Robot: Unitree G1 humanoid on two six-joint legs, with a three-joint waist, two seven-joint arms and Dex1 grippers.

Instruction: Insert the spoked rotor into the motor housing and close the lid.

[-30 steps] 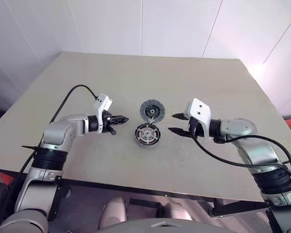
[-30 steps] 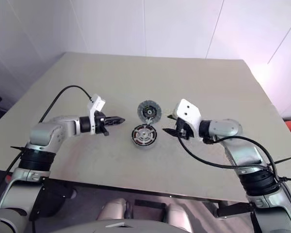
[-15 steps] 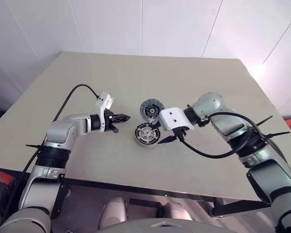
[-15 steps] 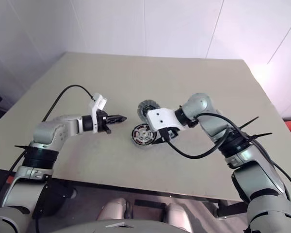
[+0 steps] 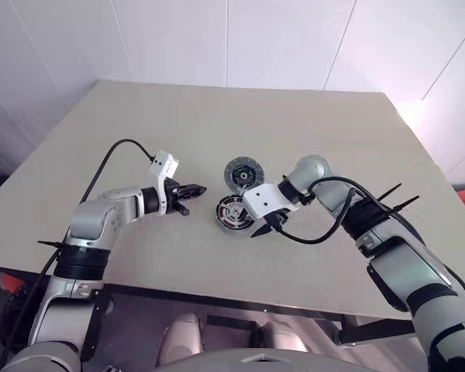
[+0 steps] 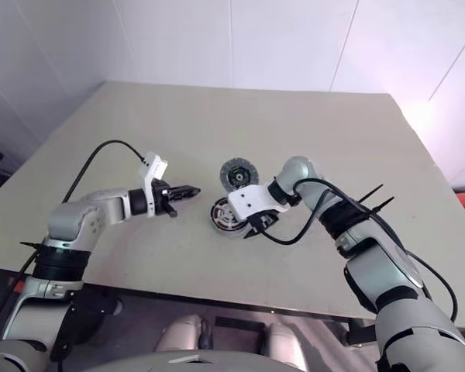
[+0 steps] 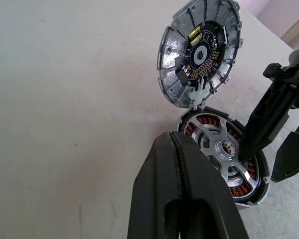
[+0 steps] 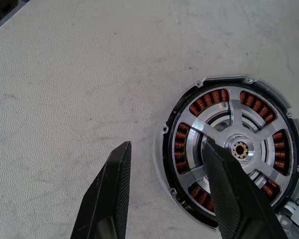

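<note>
Right gripper (image 8: pixel 164 191) is hanging over the motor housing (image 8: pixel 229 149), jaws apart, one finger on the spoked rotor (image 7: pixel 224 149), one outside the rim. Best to straddle the rim squarely before closing. Rotor is sitting face-up mid-table, axis vertical. Left gripper (image 5: pixel 194 190) is pressed together, empty. Lid (image 5: pixel 242 175) is standing open behind.

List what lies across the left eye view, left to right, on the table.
Left gripper → motor housing with the spoked rotor in it → right gripper. The open lid stands behind the housing, overlapping it in the order.
</note>
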